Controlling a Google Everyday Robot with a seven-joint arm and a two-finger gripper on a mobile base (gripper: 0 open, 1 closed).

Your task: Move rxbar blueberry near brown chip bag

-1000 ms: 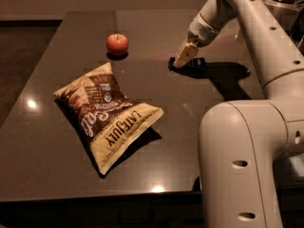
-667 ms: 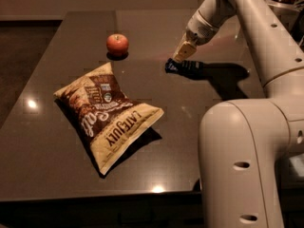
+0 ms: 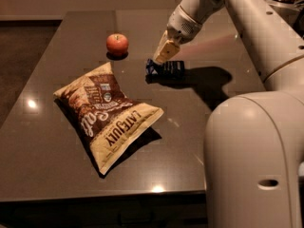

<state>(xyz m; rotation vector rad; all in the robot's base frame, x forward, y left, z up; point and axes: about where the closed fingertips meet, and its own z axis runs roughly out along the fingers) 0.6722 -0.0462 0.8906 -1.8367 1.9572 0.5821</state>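
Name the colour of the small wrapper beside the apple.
Dark navy blue, clearest in the camera view. The pincer hangs over one end of the rxbar blueberry.

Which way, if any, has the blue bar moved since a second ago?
Yes. The rxbar blueberry has been lifted and carried left, toward the apple and brown chip bag; the hand sits over its left end.

Tan gripper (image 3: pixel 164 55) at navy rxbar blueberry (image 3: pixel 172 69); brown chip bag (image 3: pixel 107 115) brown-cream.

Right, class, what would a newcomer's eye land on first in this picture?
The big brown chip bag lying on the dark table, then the white robot arm reaching in from the right. Its pincer sits at one end of the dark rxbar blueberry, with a red apple farther back.
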